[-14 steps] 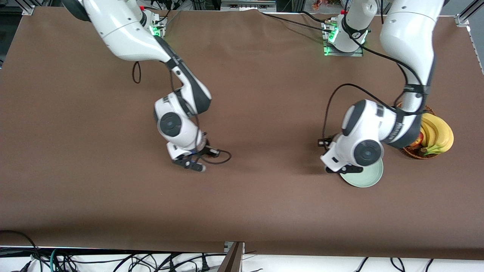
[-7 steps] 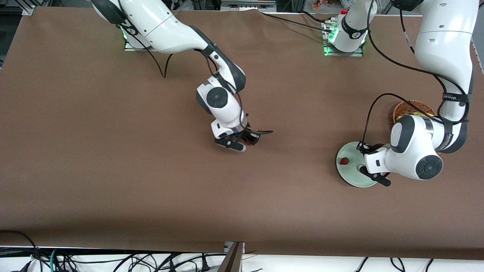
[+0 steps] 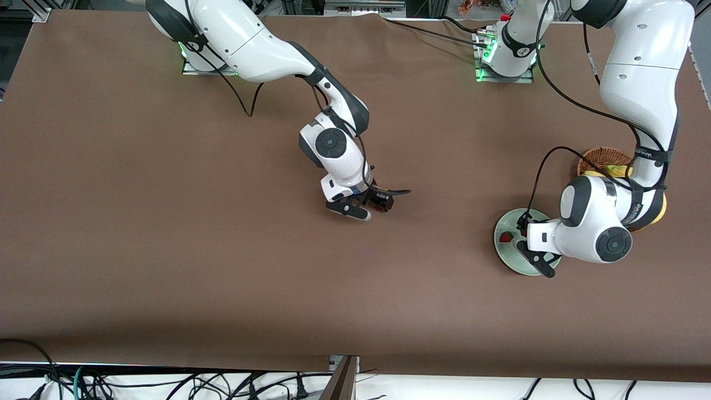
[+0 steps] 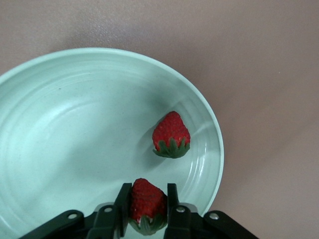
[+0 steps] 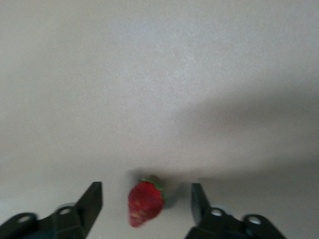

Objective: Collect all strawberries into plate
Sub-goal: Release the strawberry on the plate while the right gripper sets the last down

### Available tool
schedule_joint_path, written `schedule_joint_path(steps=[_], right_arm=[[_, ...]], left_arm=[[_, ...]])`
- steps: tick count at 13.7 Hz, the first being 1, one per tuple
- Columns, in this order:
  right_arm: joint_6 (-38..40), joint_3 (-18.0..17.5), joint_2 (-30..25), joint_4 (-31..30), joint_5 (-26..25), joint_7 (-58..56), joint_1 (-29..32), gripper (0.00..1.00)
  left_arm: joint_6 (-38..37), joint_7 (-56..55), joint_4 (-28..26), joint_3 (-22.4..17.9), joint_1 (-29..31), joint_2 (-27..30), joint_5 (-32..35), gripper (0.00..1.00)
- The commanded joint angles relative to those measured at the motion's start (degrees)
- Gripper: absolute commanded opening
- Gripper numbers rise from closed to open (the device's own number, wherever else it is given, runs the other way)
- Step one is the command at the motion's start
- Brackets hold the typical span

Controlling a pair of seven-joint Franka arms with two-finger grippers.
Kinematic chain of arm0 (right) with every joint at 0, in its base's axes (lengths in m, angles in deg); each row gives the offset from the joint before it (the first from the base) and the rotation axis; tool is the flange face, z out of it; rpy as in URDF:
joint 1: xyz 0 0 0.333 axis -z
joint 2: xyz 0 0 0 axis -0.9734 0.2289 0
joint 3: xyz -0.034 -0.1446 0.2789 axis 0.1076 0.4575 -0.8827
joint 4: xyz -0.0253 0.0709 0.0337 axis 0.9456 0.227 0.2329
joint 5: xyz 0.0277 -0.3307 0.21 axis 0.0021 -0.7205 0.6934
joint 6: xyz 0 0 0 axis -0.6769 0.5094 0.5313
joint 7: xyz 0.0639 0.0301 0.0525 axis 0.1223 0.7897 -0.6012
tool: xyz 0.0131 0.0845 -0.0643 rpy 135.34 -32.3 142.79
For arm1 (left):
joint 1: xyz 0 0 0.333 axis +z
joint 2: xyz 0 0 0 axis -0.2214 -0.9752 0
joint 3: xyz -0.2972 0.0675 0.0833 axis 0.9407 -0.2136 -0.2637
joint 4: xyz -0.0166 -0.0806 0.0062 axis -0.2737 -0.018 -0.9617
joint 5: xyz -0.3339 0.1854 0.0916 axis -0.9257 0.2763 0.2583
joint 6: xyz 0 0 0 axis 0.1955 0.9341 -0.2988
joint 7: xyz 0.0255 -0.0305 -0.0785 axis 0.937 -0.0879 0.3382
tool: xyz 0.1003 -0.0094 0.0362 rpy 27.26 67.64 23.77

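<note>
**Desk inventory: three strawberries, one plate, two tools**

Plate (image 3: 502,253): round, shallow, pale mint-green, plain raised rim. Sits on the brown cloth-covered desk (image 3: 166,250) toward the left arm's end, near a brown wicker basket (image 3: 602,158) of yellow bananas that lies farther from the front camera.

Strawberry, first (image 4: 171,135): small, red, green leafy cap. Lies loose inside the plate, on its ribbed slope close to the rim; seen in the front view as a red dot (image 3: 505,237).

Strawberry, second (image 4: 145,201): same kind. Sits between the fingers of the left tool (image 4: 145,209), over the plate's inner edge. The black fingers (image 4: 122,201) stand narrow, pressed against both sides of the berry.

Strawberry, third (image 5: 145,201): same kind. Lies on the bare desk cloth about mid-desk, well apart from the plate. It rests between the two fingers of the right tool (image 5: 144,204), touching neither.

Right tool, front view (image 3: 372,206): low over the mid-desk cloth, fingers spread wide around the berry, gripping nothing.

Left tool, front view (image 3: 525,250): over the plate, the arm's white wrist covering part of the rim.
</note>
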Motion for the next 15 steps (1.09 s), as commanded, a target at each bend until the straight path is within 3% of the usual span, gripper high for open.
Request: schedule_joint_path(steps=[1, 7, 13, 15], right_arm=[[1.5, 1.4, -1.8, 1.5, -0.1, -1.7, 1.0, 1.0], [19.9, 1.4, -9.1, 2.3, 0.5, -24.8, 11.9, 1.0], [33.9, 2.2, -15.1, 2.7, -0.2, -43.1, 20.6, 1.0], [36.9, 5.6, -17.1, 2.7, -0.5, -48.2, 21.4, 1.0]], left_arm=[[0.7, 1.9, -0.8, 0.6, 1.1, 0.7, 1.2, 1.0], [-2.2, -0.6, -1.9, 1.7, 0.3, 5.2, 0.3, 1.0], [-4.7, -30.8, -1.4, 12.3, -0.6, 5.5, 0.1, 1.0], [-4.4, -43.0, -1.3, 15.5, -1.2, 5.2, -2.0, 1.0]])
